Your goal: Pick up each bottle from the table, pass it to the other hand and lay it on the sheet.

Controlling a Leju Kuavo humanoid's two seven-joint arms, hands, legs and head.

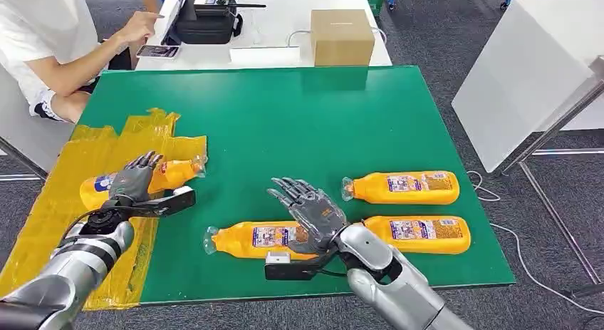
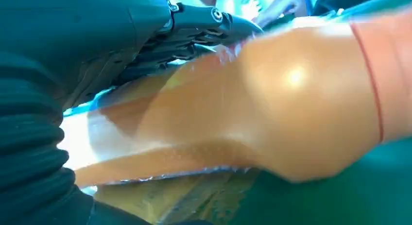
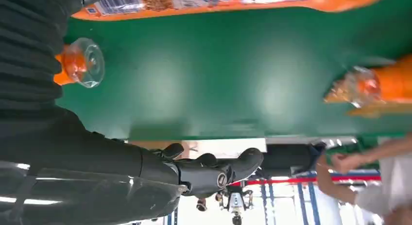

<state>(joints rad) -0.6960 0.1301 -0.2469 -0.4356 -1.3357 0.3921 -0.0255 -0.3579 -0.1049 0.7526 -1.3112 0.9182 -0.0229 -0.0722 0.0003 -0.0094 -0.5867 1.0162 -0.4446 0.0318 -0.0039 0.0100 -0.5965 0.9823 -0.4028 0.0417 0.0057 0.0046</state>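
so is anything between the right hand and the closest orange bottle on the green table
Nothing visible. The right hand hovers with fingers spread directly over the near orange plastic bottle lying on the green table top. The other two orange bottles lie off to its right, out of the way.

Head view looks down over the green table (image 1: 299,130); both wrist views skim it closely.

Lab — green test table (image 1: 299,123), carpet (image 1: 441,38)
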